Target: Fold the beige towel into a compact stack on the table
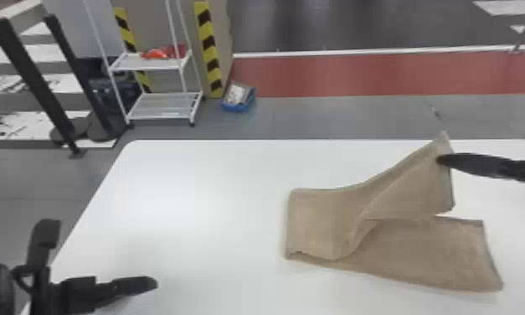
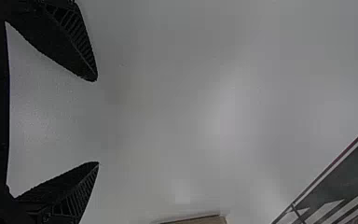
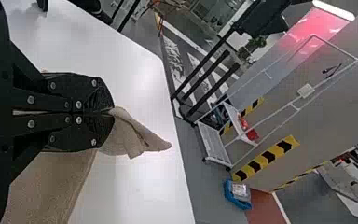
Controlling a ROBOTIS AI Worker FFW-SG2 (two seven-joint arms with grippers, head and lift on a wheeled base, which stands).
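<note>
In the head view my right gripper (image 1: 446, 160) is shut on the raised far corner of the beige towel (image 1: 416, 255), on the table's right half. One layer rises from the left fold toward that grip; the lower layer lies flat beneath, stretching to the right. In the right wrist view the right gripper (image 3: 113, 111) pinches the towel (image 3: 56, 182), and a small flap sticks out past the tips. My left gripper (image 1: 150, 282) is over the table's near left part, away from the towel. The left wrist view has the left gripper (image 2: 97, 122) open, with nothing between its fingers.
The white table (image 1: 169, 201) extends widely to the towel's left. Beyond its far edge stand a white rack (image 1: 165, 104) and a blue bin (image 1: 238, 97) on the floor. Black posts (image 1: 35, 83) rise at the far left.
</note>
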